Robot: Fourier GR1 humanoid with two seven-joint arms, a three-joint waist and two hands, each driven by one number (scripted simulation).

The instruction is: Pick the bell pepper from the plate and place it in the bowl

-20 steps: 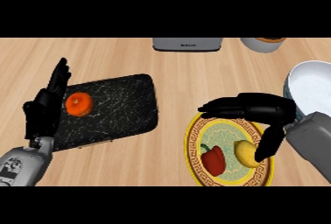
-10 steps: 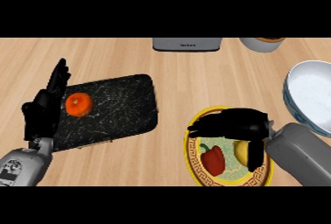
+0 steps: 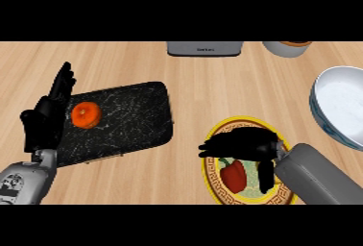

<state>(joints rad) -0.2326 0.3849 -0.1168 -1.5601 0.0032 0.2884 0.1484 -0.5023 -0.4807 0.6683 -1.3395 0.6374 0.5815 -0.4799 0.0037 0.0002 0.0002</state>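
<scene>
Nearest me, on the yellow-rimmed plate [image 3: 212, 180], lies the red pepper [image 3: 234, 174]; my right hand [image 3: 245, 144] hovers over its far end, fingers together and pointing left, thumb downward, holding nothing. I judge the pepper light, hollow, smooth-skinned and likely to slip, best taken across its broad middle. Any second item on the plate is hidden by the hand. At left, my left hand [image 3: 46, 117] rests open beside a dark board [image 3: 135, 120] carrying an orange [image 3: 86, 115]. Farther right on the bench, the bowl [image 3: 340, 113] appears empty.

Light wooden counter [image 3: 212, 81], black marbled board [image 3: 124, 122] at left, yellow-rimmed plate [image 3: 212, 185], white bowl [image 3: 340, 108] at right edge
</scene>
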